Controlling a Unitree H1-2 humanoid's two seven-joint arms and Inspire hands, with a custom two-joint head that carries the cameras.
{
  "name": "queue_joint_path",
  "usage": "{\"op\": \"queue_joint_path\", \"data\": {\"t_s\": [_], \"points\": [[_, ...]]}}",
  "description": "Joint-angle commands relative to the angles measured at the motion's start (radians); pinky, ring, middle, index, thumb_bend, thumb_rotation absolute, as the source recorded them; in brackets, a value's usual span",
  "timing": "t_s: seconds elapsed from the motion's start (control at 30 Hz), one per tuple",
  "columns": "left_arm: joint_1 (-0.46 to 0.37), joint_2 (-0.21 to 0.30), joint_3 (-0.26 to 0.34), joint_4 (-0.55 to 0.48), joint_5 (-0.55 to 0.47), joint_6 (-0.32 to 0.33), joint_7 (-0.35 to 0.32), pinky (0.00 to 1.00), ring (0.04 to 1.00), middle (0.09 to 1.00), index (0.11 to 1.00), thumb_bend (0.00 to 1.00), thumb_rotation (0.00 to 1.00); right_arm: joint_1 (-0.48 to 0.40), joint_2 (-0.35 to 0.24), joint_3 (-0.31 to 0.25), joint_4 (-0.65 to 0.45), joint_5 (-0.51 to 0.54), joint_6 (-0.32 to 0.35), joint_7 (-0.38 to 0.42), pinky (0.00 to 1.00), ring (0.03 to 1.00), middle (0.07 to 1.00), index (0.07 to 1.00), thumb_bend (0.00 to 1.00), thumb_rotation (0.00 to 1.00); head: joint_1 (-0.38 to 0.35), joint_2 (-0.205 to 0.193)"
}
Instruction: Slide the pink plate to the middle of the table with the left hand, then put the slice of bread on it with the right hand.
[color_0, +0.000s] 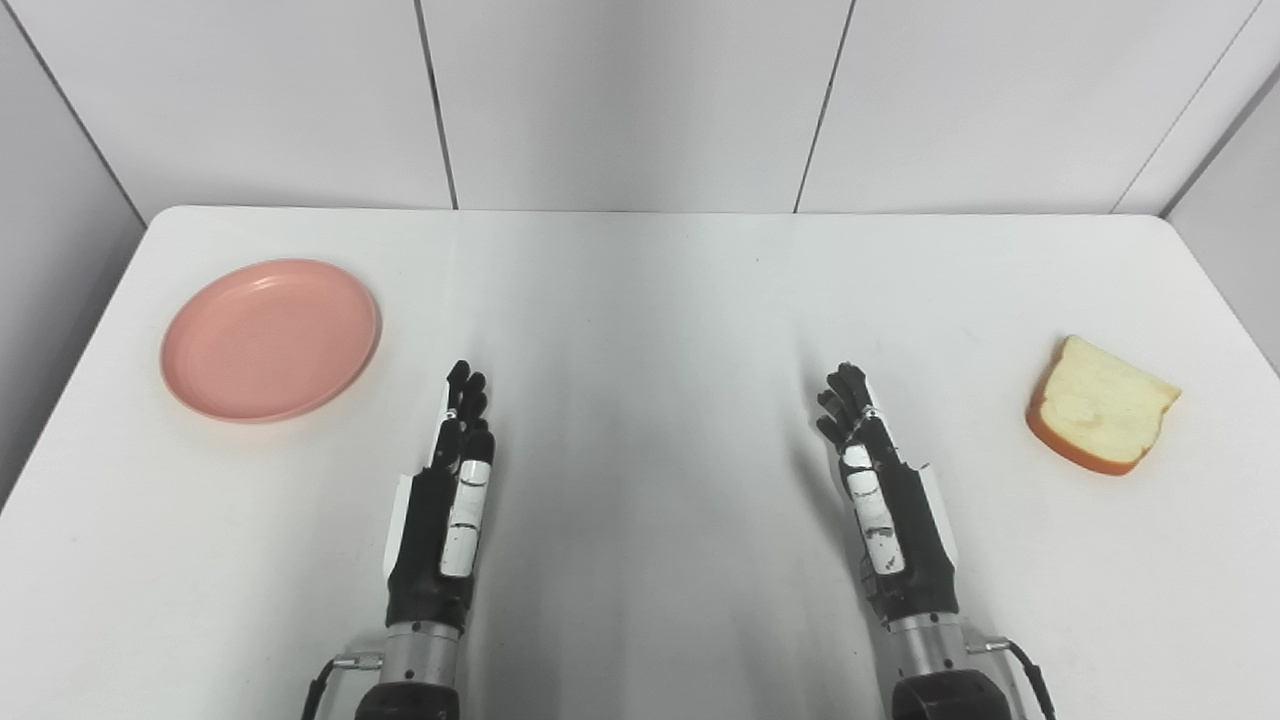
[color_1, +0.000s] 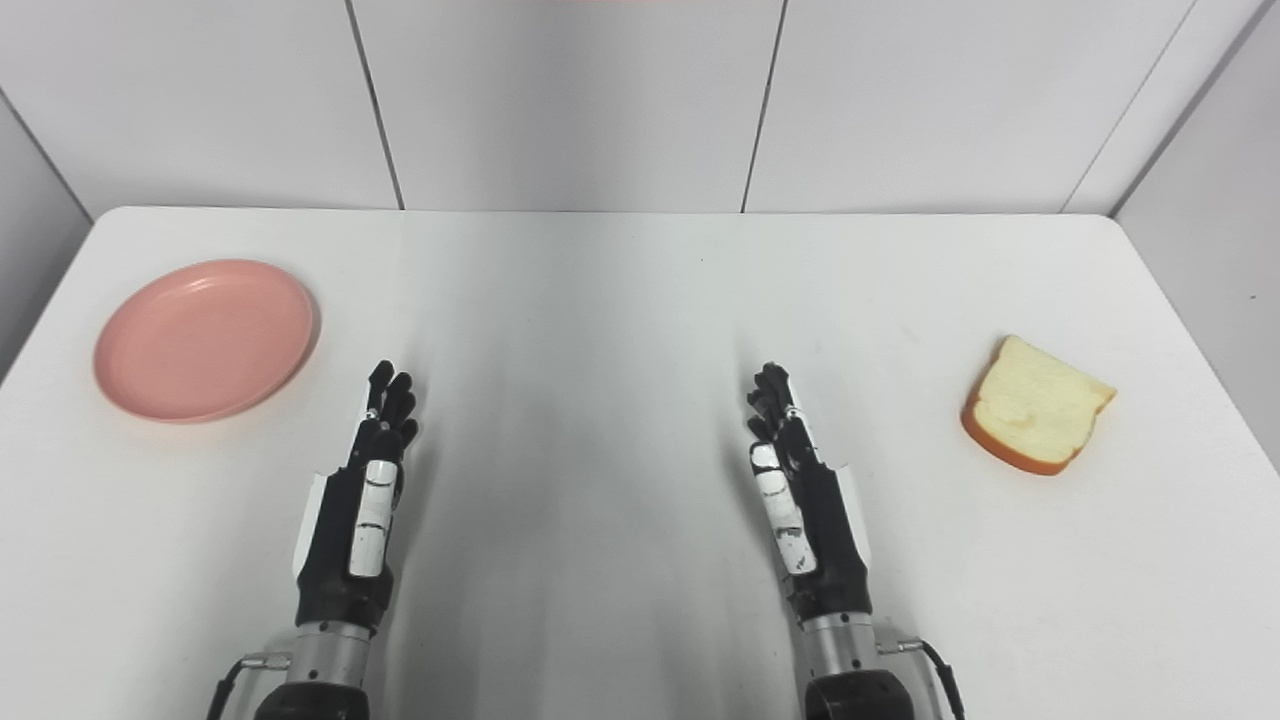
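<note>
Table: a white table (color_0: 640, 300) with rounded far corners and a slight sheen down its middle; it carries everything here.
Room: pale grey wall panels (color_0: 630, 100) stand right behind the far edge and along both sides, with thin dark seams between them.
Count: one pink plate, one slice of bread, two hands.
Pink plate: the pink plate (color_0: 270, 338) sits bare near the left edge, toward the far left corner, well apart from the table's middle.
Slice of bread: the slice of bread (color_0: 1100, 418) lies flat close to the right edge, pale crumb up, orange-brown crust along its near side.
Left hand: the left hand (color_0: 448, 500) is over the table's near half, left of centre, fingers straight and a little apart, pointing at the far edge, holding nothing, near the plate but not touching it.
Right hand: the right hand (color_0: 880, 500) is right of centre, set edge-up, fingers stretched out with a slight curl, empty, well apart from the bread.
Writing: none that I can read; only white panels on the black hands.
</note>
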Motion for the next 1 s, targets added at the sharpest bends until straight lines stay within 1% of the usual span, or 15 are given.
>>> {"op": "queue_joint_path", "data": {"t_s": [0.0,0.07,0.2,0.23,0.33,0.4,0.53,0.67,0.83,0.97], "points": [[-0.008,-0.003,-0.007,-0.032,0.005,-0.004,-0.001,1.00,1.000,1.000,1.000,0.68,1.00,-0.016,0.003,-0.007,-0.032,0.011,-0.036,0.005,0.96,0.949,0.962,0.963,0.75,0.92,0.000,0.000],[-0.008,-0.003,-0.006,-0.033,0.008,-0.004,0.001,1.00,1.000,1.000,1.000,0.68,1.00,-0.016,0.004,-0.009,-0.029,0.020,-0.035,0.005,0.96,0.948,0.962,0.963,0.76,0.93,-0.001,0.001],[-0.007,-0.003,-0.007,-0.037,0.007,0.002,-0.003,1.00,1.000,1.000,1.000,0.68,1.00,-0.012,0.011,-0.010,-0.040,0.046,-0.009,0.005,0.96,0.948,0.960,0.957,0.77,0.92,-0.001,0.001],[-0.007,-0.002,-0.007,-0.039,0.008,0.004,-0.002,1.00,1.000,1.000,1.000,0.68,1.00,-0.011,0.013,-0.010,-0.044,0.061,0.007,0.006,0.96,0.948,0.960,0.957,0.76,0.93,0.000,0.001],[-0.007,-0.002,-0.007,-0.039,0.009,0.004,-0.002,1.00,1.000,1.000,1.000,0.69,1.00,-0.011,0.010,-0.005,-0.051,0.082,0.036,0.016,0.98,0.962,0.970,0.961,0.80,0.93,0.000,0.001],[-0.007,-0.002,-0.007,-0.038,0.008,0.005,-0.001,1.00,1.000,1.000,1.000,0.69,1.00,-0.013,-0.001,0.004,-0.051,0.072,0.035,0.029,0.99,0.980,0.986,0.978,0.82,0.95,0.000,0.001],[-0.008,-0.003,-0.008,-0.038,0.006,0.003,-0.002,1.00,1.000,1.000,1.000,0.69,1.00,-0.016,-0.011,0.013,-0.046,0.053,0.023,0.040,1.00,0.988,0.995,0.990,0.82,0.96,-0.002,0.001],[-0.007,-0.001,-0.008,-0.037,0.003,0.001,-0.003,1.00,1.000,1.000,1.000,0.68,1.00,-0.024,-0.008,0.007,-0.033,0.054,0.018,0.039,1.00,0.996,1.000,0.996,0.82,0.96,-0.004,0.001],[-0.007,0.000,-0.008,-0.039,0.008,0.007,-0.004,1.00,1.000,1.000,1.000,0.68,1.00,-0.034,0.001,-0.003,-0.029,0.063,0.035,0.030,1.00,0.997,0.999,0.998,0.78,0.97,-0.005,0.000],[-0.009,-0.002,-0.011,-0.031,0.017,0.001,0.000,1.00,1.000,1.000,1.000,0.68,1.00,-0.035,0.002,-0.010,-0.022,0.071,0.030,0.033,1.00,0.993,0.994,0.988,0.78,0.96,0.004,-0.006]]}}
